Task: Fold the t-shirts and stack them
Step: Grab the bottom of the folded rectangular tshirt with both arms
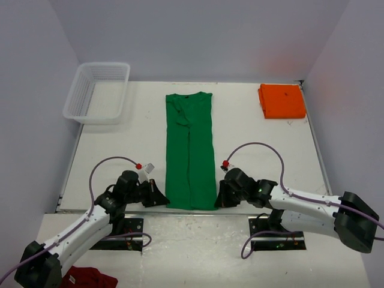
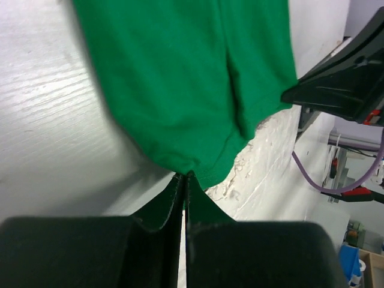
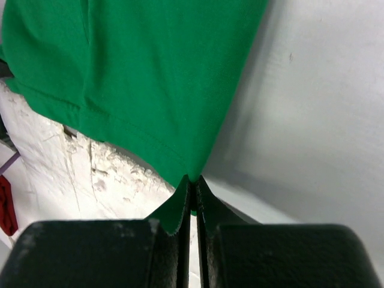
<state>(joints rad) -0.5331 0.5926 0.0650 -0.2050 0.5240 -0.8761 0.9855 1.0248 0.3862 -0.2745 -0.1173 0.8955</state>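
Left hand [image 2: 185, 178] clamping near-left hem corner of green t-shirt [image 1: 189, 150], right hand [image 3: 192, 182] clamping near-right corner. Shirt lying mid-surface [image 1: 120, 156], sides folded in, lengthwise fold pending. Orange t-shirt [image 1: 282, 101] sitting folded far-right; stacking pending.

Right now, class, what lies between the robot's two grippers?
The green t-shirt, its near hem spanning from left gripper to right gripper, shown in the top view.

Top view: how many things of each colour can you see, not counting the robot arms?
Green shirt: 1
Orange shirt: 1
White basket: 1
Red cloth: 1
Total: 4
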